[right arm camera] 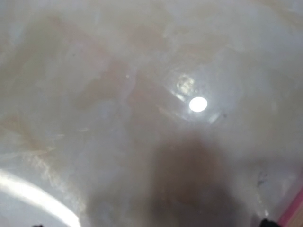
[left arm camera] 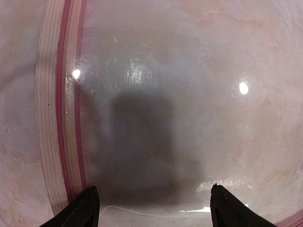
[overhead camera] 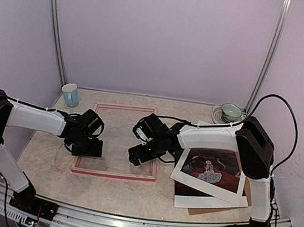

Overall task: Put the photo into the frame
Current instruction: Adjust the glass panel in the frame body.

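Note:
The frame (overhead camera: 113,173) lies flat on the table between the arms, with thin pink rails and a clear pane inside. In the left wrist view its pale wood and pink left rail (left arm camera: 52,118) runs up the left side. My left gripper (overhead camera: 88,150) hovers low over the pane by the left rail, its fingers wide open and empty (left arm camera: 154,198). My right gripper (overhead camera: 138,153) hovers over the pane's right part, open and empty (right arm camera: 149,225); a pink rail corner (right arm camera: 294,212) shows. The photo (overhead camera: 212,166), dark reddish with a white figure, lies to the right under the right arm.
The photo rests on a white mat (overhead camera: 207,202) and a brown backing board (overhead camera: 218,212). A blue cup (overhead camera: 70,95) stands at the back left. A teacup on a saucer (overhead camera: 231,111) stands at the back right. Enclosure walls surround the table.

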You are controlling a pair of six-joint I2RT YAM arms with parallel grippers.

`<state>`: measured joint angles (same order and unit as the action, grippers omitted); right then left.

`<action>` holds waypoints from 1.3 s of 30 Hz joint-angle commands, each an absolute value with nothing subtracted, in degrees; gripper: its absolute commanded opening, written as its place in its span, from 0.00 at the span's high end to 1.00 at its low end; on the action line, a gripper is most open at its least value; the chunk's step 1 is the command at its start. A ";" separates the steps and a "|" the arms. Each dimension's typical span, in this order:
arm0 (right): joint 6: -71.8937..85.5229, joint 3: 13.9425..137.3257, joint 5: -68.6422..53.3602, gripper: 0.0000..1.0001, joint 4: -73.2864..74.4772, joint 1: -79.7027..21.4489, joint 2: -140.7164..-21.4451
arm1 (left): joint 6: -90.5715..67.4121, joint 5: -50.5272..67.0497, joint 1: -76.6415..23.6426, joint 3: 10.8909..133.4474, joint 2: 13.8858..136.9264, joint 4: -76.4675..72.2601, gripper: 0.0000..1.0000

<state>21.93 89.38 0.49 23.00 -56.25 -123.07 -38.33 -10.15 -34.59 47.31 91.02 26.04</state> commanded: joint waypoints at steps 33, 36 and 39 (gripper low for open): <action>27.69 75.39 5.49 0.01 19.44 -46.84 -96.98 | -34.78 -12.40 -32.89 59.05 82.79 21.28 0.04; 29.76 69.48 5.37 0.01 17.37 -43.64 -93.17 | -33.33 -9.44 -33.77 61.79 84.79 17.99 0.01; 31.50 63.81 6.27 0.01 16.65 -40.60 -89.55 | -31.53 -8.46 -35.35 65.22 87.58 15.96 0.01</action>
